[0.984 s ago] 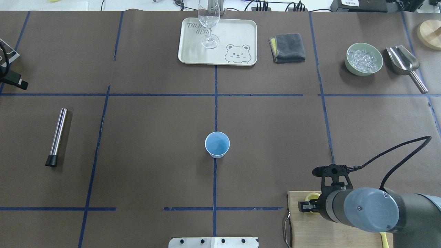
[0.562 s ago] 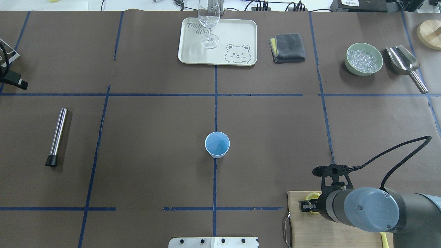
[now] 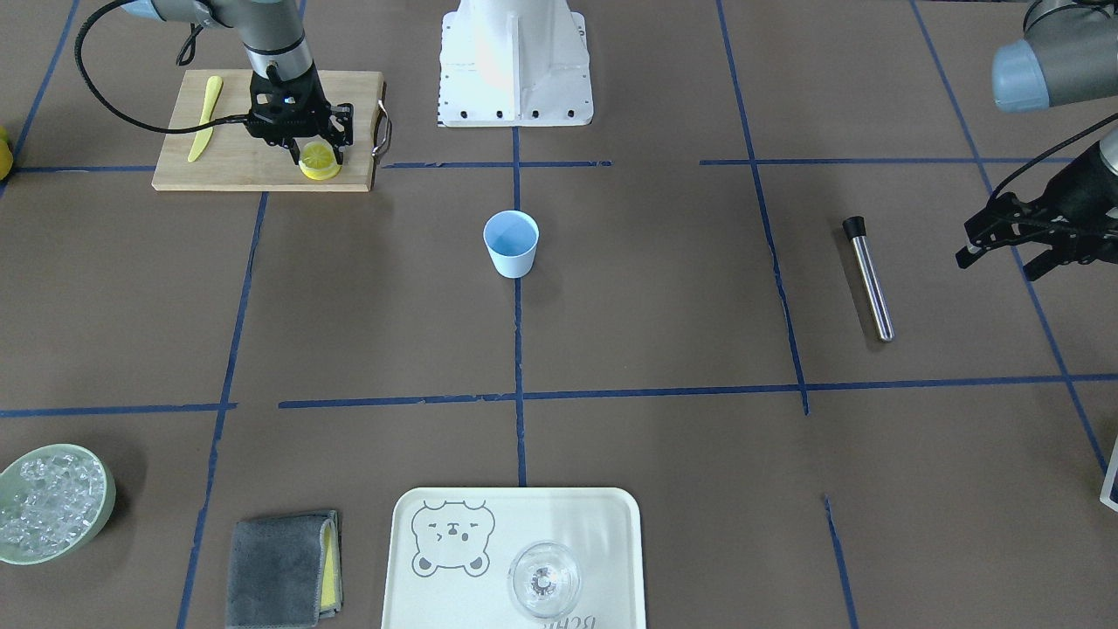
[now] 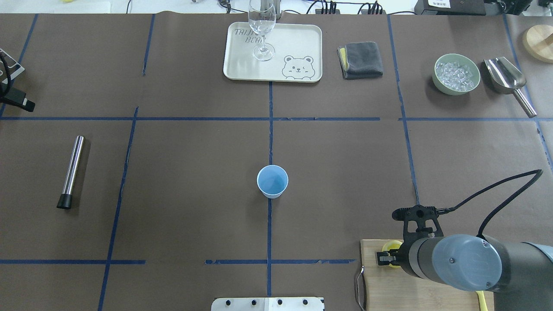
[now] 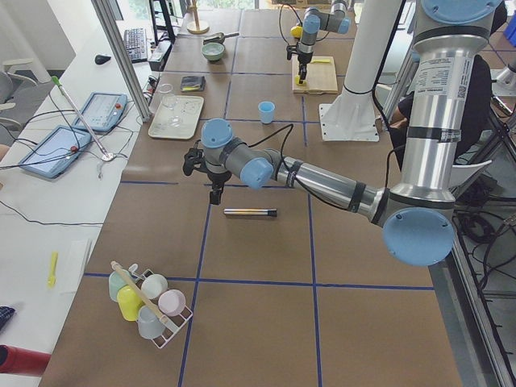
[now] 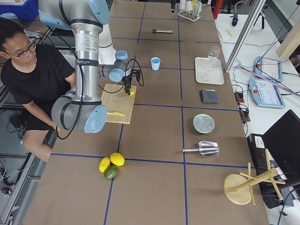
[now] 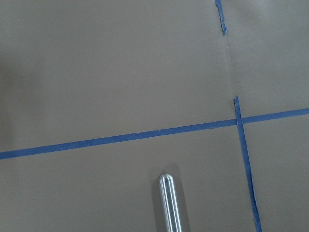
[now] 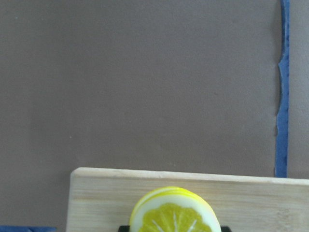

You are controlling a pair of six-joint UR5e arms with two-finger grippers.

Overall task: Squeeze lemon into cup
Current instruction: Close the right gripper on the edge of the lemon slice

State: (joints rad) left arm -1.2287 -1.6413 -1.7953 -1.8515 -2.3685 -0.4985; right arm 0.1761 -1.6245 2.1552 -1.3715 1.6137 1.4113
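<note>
Right fingers (image 3: 297, 152) astride lemon (image 3: 319, 161) on board (image 3: 229, 131), grip unclear; cup (image 3: 511, 245) well apart.

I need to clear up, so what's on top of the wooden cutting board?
A yellow knife and a lemon slice, with the right end effector down over the slice. The board under it is only partly hidden.

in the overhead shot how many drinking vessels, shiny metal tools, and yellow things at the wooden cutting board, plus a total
drinking vessels: 2 (cup, wine glass)
shiny metal tools: 2 (tube, scoop)
yellow things at the cutting board: 2 (lemon slice, knife)
total: 6
</note>
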